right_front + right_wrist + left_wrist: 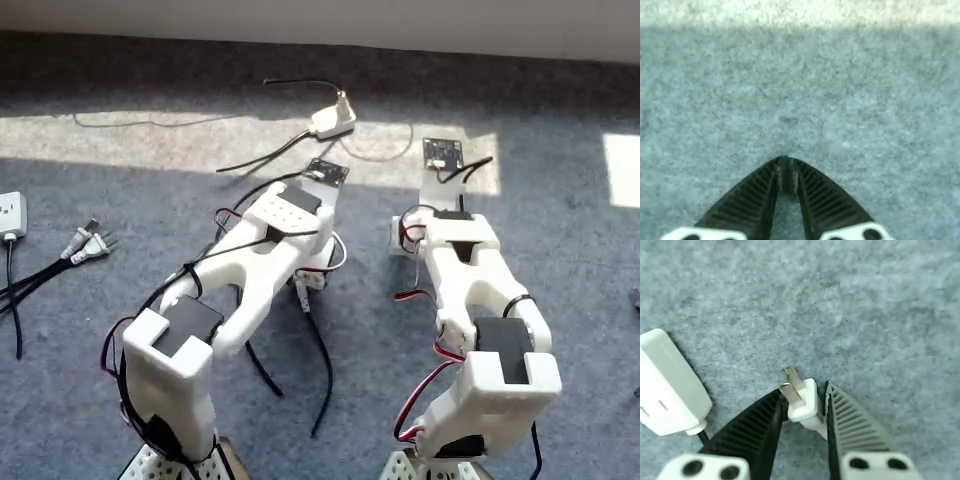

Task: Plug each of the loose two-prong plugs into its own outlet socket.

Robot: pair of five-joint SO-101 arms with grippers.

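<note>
At the left claw: clamped on a white two-prong plug, prongs sticking out past the tips
Outlet block: white, lying on the grey carpet just beside that plug
Right claw: closed, tips together, over carpet
Loose plugs: on the carpet off to the left arm's side, near a second outlet

A white two-prong plug sits pinched in the left gripper, prongs pointing outward. A white outlet socket lies near it on grey carpet. Two loose plugs lie near another socket.
</note>
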